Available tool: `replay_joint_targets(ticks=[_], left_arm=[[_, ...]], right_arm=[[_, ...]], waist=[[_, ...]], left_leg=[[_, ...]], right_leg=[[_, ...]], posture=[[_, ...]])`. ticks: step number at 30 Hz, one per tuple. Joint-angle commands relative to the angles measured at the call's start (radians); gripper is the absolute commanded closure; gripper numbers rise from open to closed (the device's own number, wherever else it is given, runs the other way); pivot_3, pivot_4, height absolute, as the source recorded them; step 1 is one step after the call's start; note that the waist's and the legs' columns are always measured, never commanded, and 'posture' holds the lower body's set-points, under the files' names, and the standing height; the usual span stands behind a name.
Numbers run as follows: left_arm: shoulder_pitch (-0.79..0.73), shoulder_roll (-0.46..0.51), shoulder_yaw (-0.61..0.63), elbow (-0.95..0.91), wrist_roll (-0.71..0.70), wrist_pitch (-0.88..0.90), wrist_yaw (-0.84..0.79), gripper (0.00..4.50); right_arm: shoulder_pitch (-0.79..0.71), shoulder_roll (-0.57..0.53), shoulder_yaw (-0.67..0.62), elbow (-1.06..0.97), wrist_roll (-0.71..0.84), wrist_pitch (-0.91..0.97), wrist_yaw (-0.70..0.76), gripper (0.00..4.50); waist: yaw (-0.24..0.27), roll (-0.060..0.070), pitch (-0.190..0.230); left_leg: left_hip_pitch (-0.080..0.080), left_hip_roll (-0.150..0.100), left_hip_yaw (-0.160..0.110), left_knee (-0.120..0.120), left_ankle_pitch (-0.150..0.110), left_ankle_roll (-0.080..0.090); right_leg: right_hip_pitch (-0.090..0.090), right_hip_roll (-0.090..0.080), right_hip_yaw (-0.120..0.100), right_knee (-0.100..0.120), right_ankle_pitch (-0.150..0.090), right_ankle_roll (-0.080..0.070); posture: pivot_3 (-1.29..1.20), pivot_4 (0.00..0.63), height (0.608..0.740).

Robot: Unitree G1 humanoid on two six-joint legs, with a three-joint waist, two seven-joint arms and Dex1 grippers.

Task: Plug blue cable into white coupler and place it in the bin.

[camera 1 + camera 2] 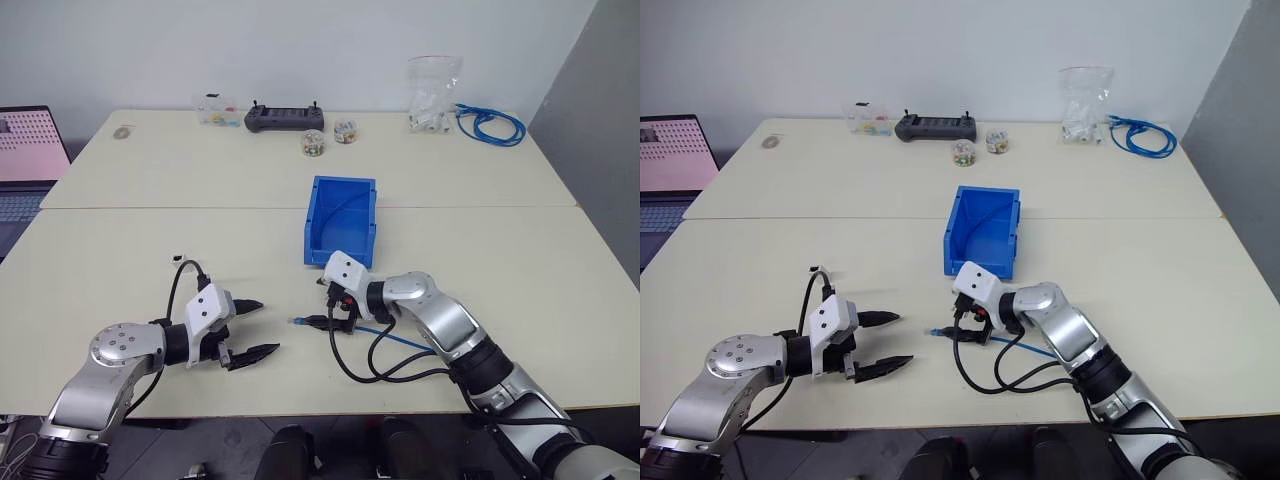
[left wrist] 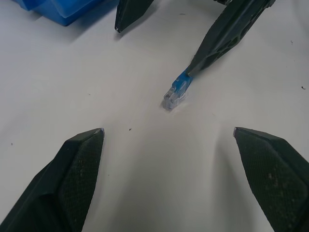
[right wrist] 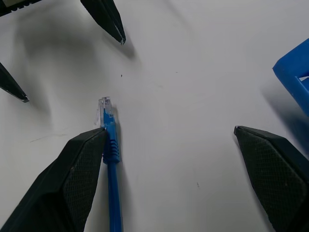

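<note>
The blue cable lies on the table in front of the bin, its clear plug pointing toward my left gripper. My right gripper is open and low over the table, with one fingertip right beside the plug and nothing between its fingers. My left gripper is open and empty, a short way from the plug and facing it. A tiny white piece lies by the left arm's black lead. I cannot tell whether it is the white coupler.
Along the table's far edge are a black controller, two small jars, a clear box, a clear bag of white parts and a looped blue cable bundle. A laptop stands at the far left.
</note>
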Motion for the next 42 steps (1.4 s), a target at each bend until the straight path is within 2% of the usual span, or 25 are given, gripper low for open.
replay_joint_targets(ticks=[1,28,35,42], left_arm=[[-0.008,0.005,0.01,-0.044,-0.015,0.008,0.001,0.0],[0.003,0.008,0.019,-0.067,-0.018,0.027,0.006,0.0],[-0.007,0.011,0.019,-0.077,-0.02,0.044,0.006,0.0],[-0.02,0.008,0.014,-0.076,-0.019,0.051,0.007,0.0]], right_arm=[[-0.02,0.012,-0.003,0.017,-0.021,-0.031,-0.014,0.02],[-0.009,0.037,-0.007,0.129,-0.087,-0.154,-0.056,0.02],[-0.033,0.016,-0.078,0.034,-0.025,-0.073,-0.02,0.02],[0.01,-0.008,-0.07,-0.051,0.001,0.004,0.012,0.02]], waist=[[0.0,0.0,0.0],[-0.002,0.0,0.0],[0.0,0.0,0.0],[0.0,0.0,0.0]], left_leg=[[0.0,0.0,0.0,0.0,0.0,0.0],[0.0,0.0,0.001,0.0,0.0,0.0],[0.0,0.0,0.001,0.0,0.0,0.0],[-0.001,0.0,0.0,0.0,0.0,0.0]], right_leg=[[0.0,0.0,0.0,0.0,0.0,0.0],[0.0,0.0,0.0,0.0,0.0,0.0],[0.0,0.0,0.0,0.0,0.0,0.0],[-0.001,0.0,0.0,0.0,0.0,0.0]], posture=[[0.0,0.15,0.74],[0.0,0.15,0.74],[0.0,0.15,0.74],[0.0,0.15,0.74]])
